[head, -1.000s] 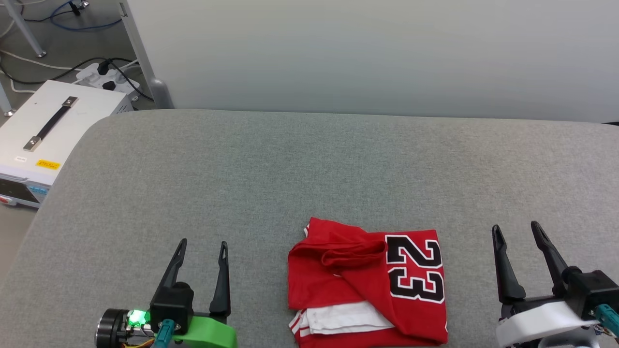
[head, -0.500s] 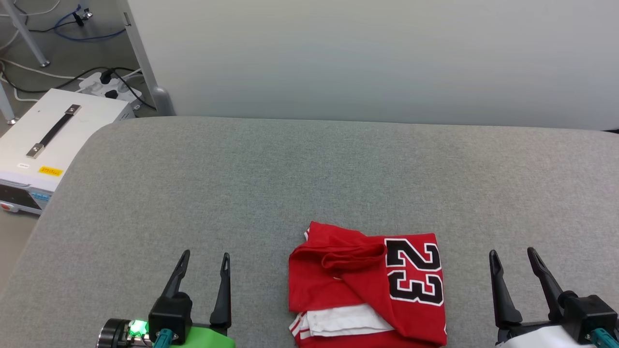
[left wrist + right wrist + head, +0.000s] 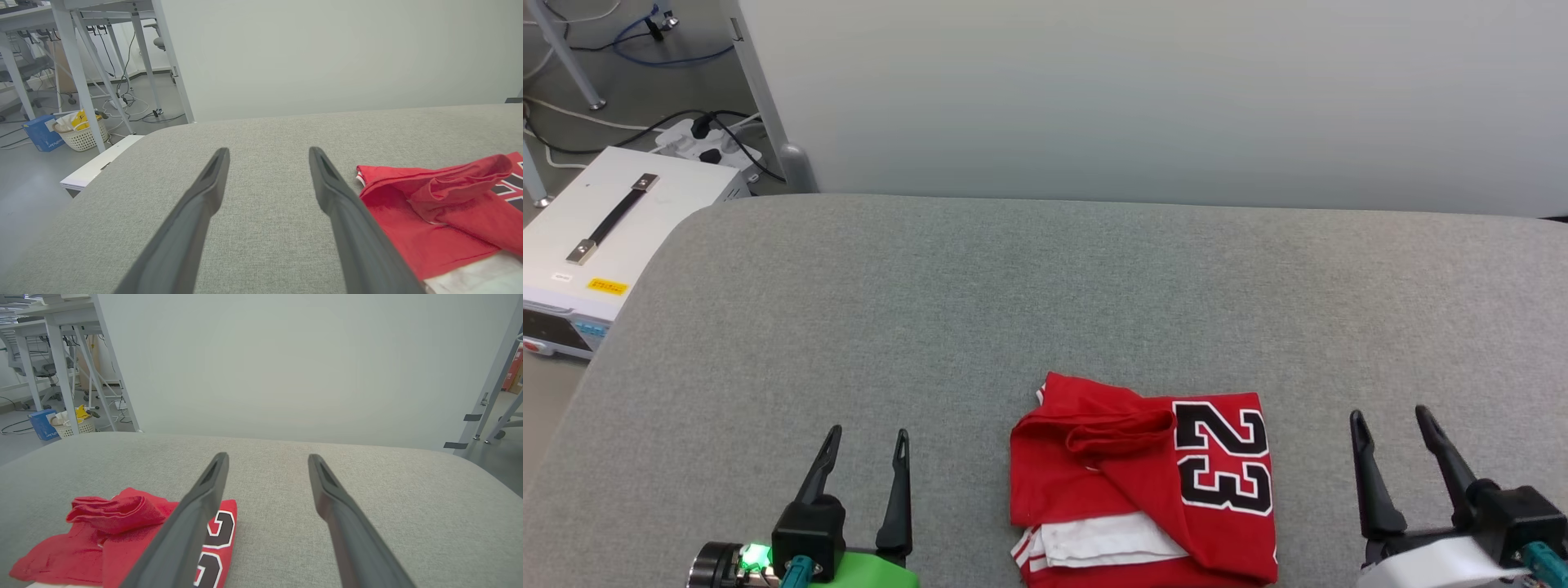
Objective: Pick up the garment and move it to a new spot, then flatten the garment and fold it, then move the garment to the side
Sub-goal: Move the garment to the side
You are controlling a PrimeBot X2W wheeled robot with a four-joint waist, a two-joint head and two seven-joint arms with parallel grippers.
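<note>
Left end effector [image 3: 867,433] is hovering off to the left of the shirt [image 3: 1111,490], fingers spread and gripping nothing. I am watching the right end effector [image 3: 1388,413] hanging off to the shirt's right, equally released and empty. The shirt is lying folded, number 23 facing up, with the grey counter [image 3: 1013,286] stretching out beneath it and neither end effector touching it.

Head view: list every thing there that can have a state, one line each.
garment: loosely folded, rumpled on top, lying on the grey padded surface, number 23 up, not held.
left gripper: open, empty, apart from the garment.
right gripper: open, empty, apart from the garment.
power strip: black plugs in it.
</note>
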